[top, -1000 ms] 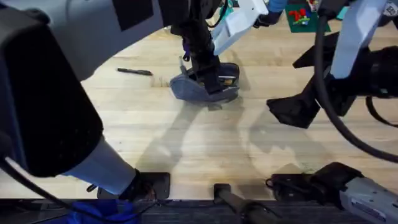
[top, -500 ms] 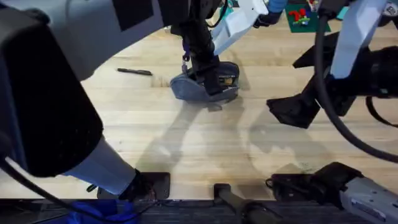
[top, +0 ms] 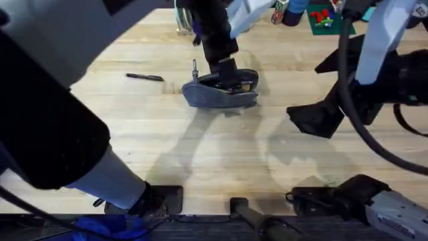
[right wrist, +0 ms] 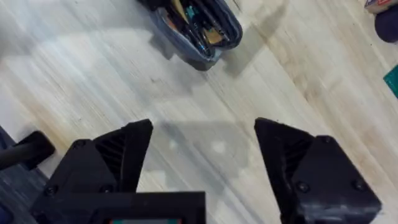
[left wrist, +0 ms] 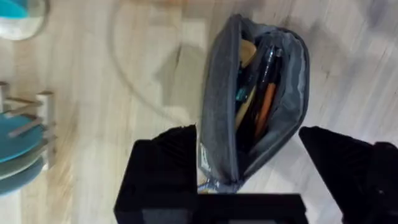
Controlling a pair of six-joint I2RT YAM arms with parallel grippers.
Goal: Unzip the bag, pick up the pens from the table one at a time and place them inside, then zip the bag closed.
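Observation:
The grey-blue bag (top: 219, 95) lies unzipped on the table (top: 200, 154), a little beyond its middle. Through its gaping mouth the bag (left wrist: 221, 112) shows a black pen (left wrist: 266, 68) and orange and teal writing things inside. My left gripper (top: 226, 69) hovers just above the bag's far side. In the left wrist view that left gripper (left wrist: 249, 137) is open, its fingers either side of the bag's end, holding nothing. A slim black pen (top: 145, 77) lies on the wood to the left of the bag. My right gripper (right wrist: 202, 134) is open and empty, off to the bag's (right wrist: 198, 28) right.
A green mat with coloured bits (top: 324, 17) and a blue object (top: 297, 7) sit at the table's far edge. A rack of teal plates (left wrist: 18, 146) stands near the bag. Black arm mounts (top: 164, 199) line the near edge.
My left gripper has lifted up and back from the bag's mouth. The bag has shifted slightly and lies flatter. The right arm and the black pen have not moved.

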